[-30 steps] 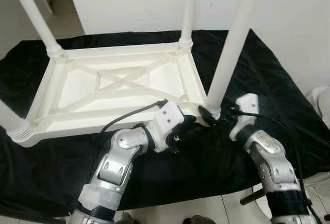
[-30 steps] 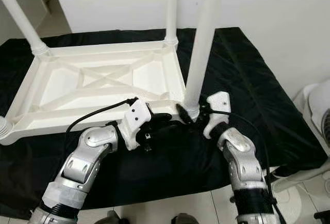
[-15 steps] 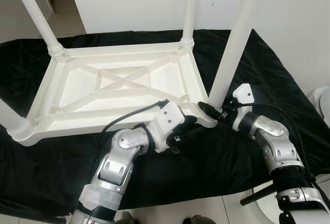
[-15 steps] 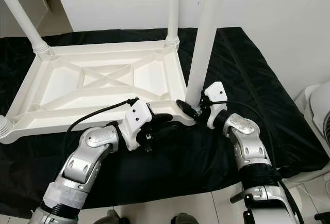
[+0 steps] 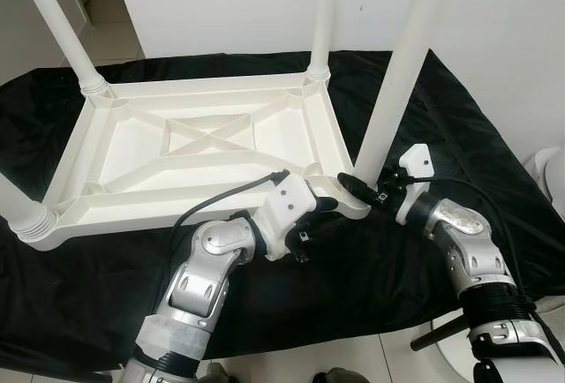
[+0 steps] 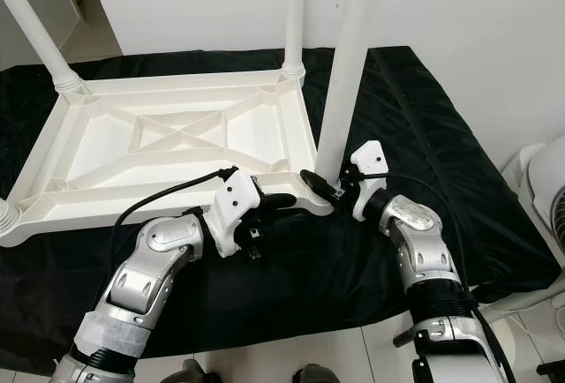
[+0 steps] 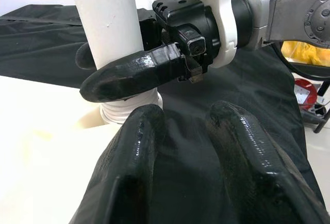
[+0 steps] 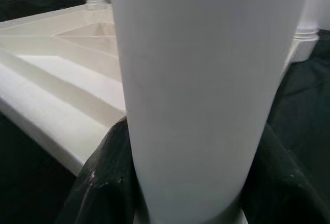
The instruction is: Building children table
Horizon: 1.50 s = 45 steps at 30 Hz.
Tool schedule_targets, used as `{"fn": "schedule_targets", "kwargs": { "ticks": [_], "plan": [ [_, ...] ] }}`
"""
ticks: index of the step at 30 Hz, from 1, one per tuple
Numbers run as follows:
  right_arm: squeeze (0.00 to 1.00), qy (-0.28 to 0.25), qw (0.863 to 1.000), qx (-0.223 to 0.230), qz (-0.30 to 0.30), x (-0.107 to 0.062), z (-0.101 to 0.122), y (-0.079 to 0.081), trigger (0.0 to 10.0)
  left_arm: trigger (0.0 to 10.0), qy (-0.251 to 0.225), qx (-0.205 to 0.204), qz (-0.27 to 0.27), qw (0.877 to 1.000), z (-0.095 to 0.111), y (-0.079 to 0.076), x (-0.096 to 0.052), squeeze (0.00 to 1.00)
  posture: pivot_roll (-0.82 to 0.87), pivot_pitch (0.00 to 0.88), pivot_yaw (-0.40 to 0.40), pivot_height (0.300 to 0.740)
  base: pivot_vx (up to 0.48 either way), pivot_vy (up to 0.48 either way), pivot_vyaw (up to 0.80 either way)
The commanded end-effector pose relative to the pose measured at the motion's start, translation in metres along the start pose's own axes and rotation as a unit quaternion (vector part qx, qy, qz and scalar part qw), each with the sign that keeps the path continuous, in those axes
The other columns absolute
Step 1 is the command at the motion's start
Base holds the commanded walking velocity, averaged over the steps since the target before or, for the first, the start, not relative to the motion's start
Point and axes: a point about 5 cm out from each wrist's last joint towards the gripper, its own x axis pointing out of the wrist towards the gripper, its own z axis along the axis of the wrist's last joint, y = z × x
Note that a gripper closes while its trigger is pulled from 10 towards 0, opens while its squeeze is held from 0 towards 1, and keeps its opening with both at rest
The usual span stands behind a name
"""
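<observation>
My right pincer [image 6: 325, 186] is clamped around the base of the near right table leg [image 6: 351, 56], one black finger [image 7: 131, 73] on each side of the white tube just above its threaded collar. My left pincer [image 6: 281, 206] rests just beside it at the tabletop's near edge, fingers a little apart and holding nothing, their tips over the black cloth [image 6: 424, 127]. The white children's table [image 6: 168, 149] lies upside down on that cloth-covered worktop, its ribbed underside facing up. The other legs [image 6: 35, 34] stand upright in their corner sockets. Behind is a white wall [image 6: 194, 3].
</observation>
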Motion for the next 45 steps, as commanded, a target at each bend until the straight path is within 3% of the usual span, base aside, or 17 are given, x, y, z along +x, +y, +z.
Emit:
{"fn": "schedule_targets", "kwargs": {
  "ticks": [1, 7, 9, 12, 14, 16, 19, 20, 24, 27, 28, 29, 40, 41, 42, 43, 45],
  "plan": [
    [0.0, 0.004, 1.0, 0.008, -0.019, 0.004, -0.003, 0.007, 10.0, 10.0, 0.004, 0.005, 0.07, 0.997, 0.001, 0.007, -0.001, 0.0, -0.14, 0.048, 0.03, 0.74, 0.0, 0.0, 0.0],
    [0.0, -0.007, 0.993, 0.021, -0.117, 0.005, 0.001, 0.008, 10.0, 10.0, 0.003, 0.003, 0.068, 0.998, 0.001, 0.005, 0.0, 0.0, -0.14, 0.043, 0.028, 0.74, 0.0, 0.0, 0.0],
    [0.0, -0.009, 0.986, 0.036, -0.162, 0.007, 0.002, 0.016, 10.0, 10.0, 0.003, 0.003, 0.066, 0.998, 0.0, 0.004, 0.0, 0.0, -0.14, 0.041, 0.027, 0.74, 0.0, 0.0, 0.0],
    [0.0, -0.009, 0.983, 0.041, -0.18, 0.008, 0.002, 0.019, 10.0, 10.0, 0.004, 0.003, 0.066, 0.998, 0.0, 0.004, 0.0, 0.0, -0.14, 0.041, 0.027, 0.74, 0.0, 0.0, 0.0],
    [0.0, -0.006, 0.976, 0.056, -0.21, 0.008, 0.0, 0.025, 10.0, 10.0, 0.004, 0.003, 0.065, 0.998, 0.0, 0.004, 0.0, 0.0, -0.14, 0.04, 0.026, 0.74, 0.0, 0.0, 0.0],
    [0.0, -0.001, 0.961, 0.074, -0.267, 0.01, -0.002, 0.038, 10.0, 10.0, 0.005, 0.003, 0.065, 0.998, -0.001, 0.004, -0.001, 0.0, -0.14, 0.038, 0.023, 0.74, 0.0, 0.0, 0.0],
    [0.0, 0.001, 0.953, 0.081, -0.291, 0.011, -0.002, 0.046, 10.0, 10.0, 0.005, 0.002, 0.065, 0.998, -0.001, 0.004, -0.001, 0.0, -0.14, 0.038, 0.023, 0.74, 0.0, 0.0, 0.0],
    [0.0, 0.002, 0.944, 0.084, -0.32, 0.012, -0.002, 0.051, 10.0, 10.0, 0.005, 0.002, 0.065, 0.998, -0.001, 0.003, -0.001, 0.0, -0.14, 0.038, 0.021, 0.74, 0.0, 0.0, 0.0],
    [0.0, -0.006, 0.935, 0.1, -0.341, 0.017, 0.003, 0.061, 10.0, 10.0, 0.005, 0.001, 0.064, 0.998, -0.001, 0.002, -0.001, 0.0, -0.14, 0.037, 0.022, 0.74, 0.0, 0.0, 0.0],
    [0.0, -0.014, 0.937, 0.09, -0.337, 0.02, 0.008, 0.065, 10.0, 10.0, 0.005, 0.0, 0.063, 0.998, -0.001, 0.002, -0.002, 0.0, -0.14, 0.036, 0.026, 0.74, 0.0, 0.0, 0.0],
    [0.39, -0.017, 0.937, 0.088, -0.337, 0.018, 0.01, 0.064, 10.0, 10.0, 0.005, 0.001, 0.061, 0.998, -0.001, 0.001, -0.001, 0.0, -0.14, 0.036, 0.026, 0.74, 0.0, 0.0, 0.0],
    [1.0, -0.019, 0.936, 0.091, -0.339, 0.017, 0.01, 0.063, 10.0, 10.0, 0.005, 0.001, 0.06, 0.998, -0.001, 0.001, -0.001, 0.0, -0.14, 0.034, 0.025, 0.74, 0.0, 0.0, 0.0],
    [1.0, -0.029, 0.947, 0.089, -0.307, 0.001, 0.013, 0.05, 10.0, 10.0, 0.005, 0.002, 0.062, 0.998, -0.001, 0.001, -0.003, 0.0, -0.14, 0.031, 0.022, 0.74, 0.0, 0.0, 0.0],
    [0.0, -0.029, 0.955, 0.086, -0.282, -0.004, 0.011, 0.045, 10.0, 10.0, 0.006, 0.003, 0.059, 0.998, -0.002, 0.001, -0.004, 0.0, -0.14, 0.03, 0.023, 0.74, 0.0, 0.0, 0.0],
    [0.0, -0.029, 0.955, 0.086, -0.282, -0.004, 0.011, 0.045, 10.0, 10.0, 0.006, 0.003, 0.059, 0.998, -0.002, 0.001, -0.004, 0.0, -0.14, 0.03, 0.023, 0.74, 0.0, 0.0, 0.0],
    [0.0, -0.024, 0.965, 0.081, -0.248, -0.013, 0.008, 0.038, 10.0, 10.0, 0.008, 0.006, 0.055, 0.998, -0.002, 0.002, -0.006, 0.0, -0.14, 0.03, 0.025, 0.74, 0.0, 0.0, 0.0],
    [0.0, -0.023, 0.972, 0.067, -0.223, -0.017, 0.008, 0.034, 10.0, 10.0, 0.009, 0.008, 0.054, 0.998, -0.002, 0.003, -0.007, 0.0, -0.14, 0.03, 0.029, 0.74, 0.0, 0.0, 0.0]
  ]
}}
